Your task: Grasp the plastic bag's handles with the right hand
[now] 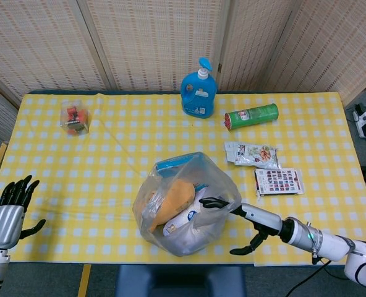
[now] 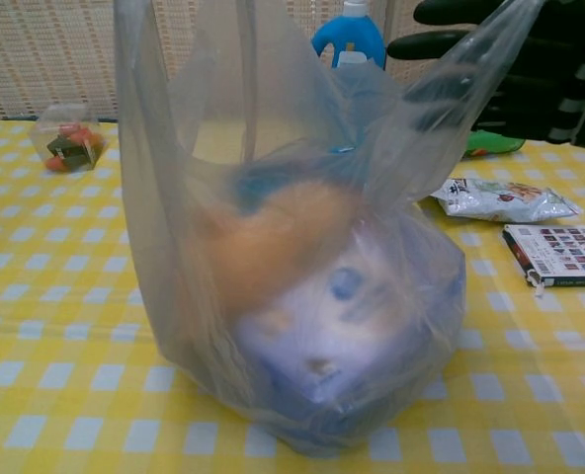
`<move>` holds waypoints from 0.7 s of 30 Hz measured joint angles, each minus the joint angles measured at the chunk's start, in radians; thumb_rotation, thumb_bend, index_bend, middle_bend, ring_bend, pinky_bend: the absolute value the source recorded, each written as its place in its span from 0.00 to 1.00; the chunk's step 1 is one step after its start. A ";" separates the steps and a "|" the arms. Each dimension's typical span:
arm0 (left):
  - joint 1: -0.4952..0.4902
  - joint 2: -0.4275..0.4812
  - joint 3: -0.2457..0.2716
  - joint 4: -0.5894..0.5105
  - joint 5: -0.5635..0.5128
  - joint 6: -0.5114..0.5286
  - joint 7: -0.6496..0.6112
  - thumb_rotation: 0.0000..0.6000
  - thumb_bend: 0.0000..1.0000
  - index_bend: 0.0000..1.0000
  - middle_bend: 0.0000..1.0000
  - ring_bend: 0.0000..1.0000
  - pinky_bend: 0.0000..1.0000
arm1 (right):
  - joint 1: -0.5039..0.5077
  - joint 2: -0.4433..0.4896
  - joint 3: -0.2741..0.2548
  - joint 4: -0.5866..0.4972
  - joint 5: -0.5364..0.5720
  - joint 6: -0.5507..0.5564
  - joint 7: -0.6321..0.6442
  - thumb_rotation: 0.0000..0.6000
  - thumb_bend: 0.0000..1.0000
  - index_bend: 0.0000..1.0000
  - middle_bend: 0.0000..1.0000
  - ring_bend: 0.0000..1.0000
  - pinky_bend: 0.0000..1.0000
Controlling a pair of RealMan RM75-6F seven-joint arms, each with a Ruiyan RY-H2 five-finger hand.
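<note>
Tablecloth (image 1: 109, 161) bare leftward; right hand (image 1: 248, 216) apparently touching bag (image 1: 183, 207) rim.

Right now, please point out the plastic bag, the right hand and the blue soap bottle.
plastic bag (image 1: 184, 238): head view, its lower front wall.
right hand (image 1: 243, 212): head view, its palm.
blue soap bottle (image 1: 198, 96): head view, its body.

**Plastic bag: upright, filled, handles raised**

The plastic bag (image 1: 186, 207) stands upright on the table at the six o'clock edge. It is translucent grey and holds an orange item, a white-and-blue package and a blue box. Its handles (image 2: 475, 59) rise at twelve and two o'clock, loose and apart.
</note>
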 measured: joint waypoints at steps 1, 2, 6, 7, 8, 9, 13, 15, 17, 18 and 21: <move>0.000 0.000 0.001 -0.001 0.001 0.001 0.000 1.00 0.23 0.00 0.00 0.01 0.00 | 0.005 -0.002 0.000 -0.008 0.000 -0.006 -0.013 1.00 0.28 0.00 0.00 0.00 0.00; 0.001 0.001 0.001 -0.001 0.002 0.002 -0.001 1.00 0.23 0.00 0.00 0.01 0.00 | 0.009 -0.004 0.001 -0.013 0.001 -0.010 -0.023 1.00 0.28 0.00 0.00 0.00 0.00; 0.001 0.001 0.004 -0.004 0.006 0.002 -0.001 1.00 0.23 0.00 0.00 0.02 0.00 | 0.028 -0.016 0.008 -0.031 0.011 -0.026 -0.052 1.00 0.28 0.00 0.00 0.00 0.00; 0.001 0.001 0.004 -0.004 0.007 0.002 -0.001 1.00 0.23 0.00 0.00 0.02 0.00 | 0.036 -0.020 0.010 -0.035 0.015 -0.030 -0.050 1.00 0.28 0.00 0.00 0.00 0.00; 0.001 0.001 0.004 -0.004 0.007 0.001 -0.001 1.00 0.23 0.00 0.00 0.02 0.00 | 0.040 -0.023 0.011 -0.036 0.016 -0.032 -0.049 1.00 0.28 0.00 0.00 0.00 0.00; 0.001 0.002 0.004 -0.005 0.007 0.002 -0.002 1.00 0.23 0.00 0.00 0.02 0.00 | 0.046 -0.027 0.013 -0.037 0.017 -0.034 -0.048 1.00 0.28 0.00 0.00 0.00 0.00; 0.001 0.003 0.003 -0.005 0.006 0.004 -0.004 1.00 0.23 0.00 0.00 0.02 0.00 | 0.068 -0.044 0.022 -0.045 0.027 -0.045 -0.049 1.00 0.28 0.00 0.00 0.00 0.00; 0.001 0.003 0.003 -0.004 0.006 0.003 -0.005 1.00 0.23 0.00 0.00 0.02 0.00 | 0.075 -0.050 0.027 -0.046 0.034 -0.047 -0.050 1.00 0.28 0.00 0.00 0.00 0.00; 0.000 0.003 0.004 -0.004 0.007 0.001 -0.006 1.00 0.23 0.00 0.00 0.02 0.00 | 0.082 -0.058 0.031 -0.045 0.040 -0.048 -0.048 1.00 0.28 0.00 0.00 0.00 0.00; 0.000 0.002 0.005 -0.003 0.007 -0.001 -0.006 1.00 0.23 0.00 0.00 0.02 0.00 | 0.085 -0.061 0.033 -0.044 0.042 -0.047 -0.048 1.00 0.28 0.00 0.00 0.00 0.00; -0.002 0.001 0.006 -0.002 0.007 -0.006 -0.007 1.00 0.23 0.00 0.00 0.02 0.00 | 0.091 -0.070 0.037 -0.040 0.046 -0.044 -0.051 1.00 0.28 0.00 0.00 0.00 0.00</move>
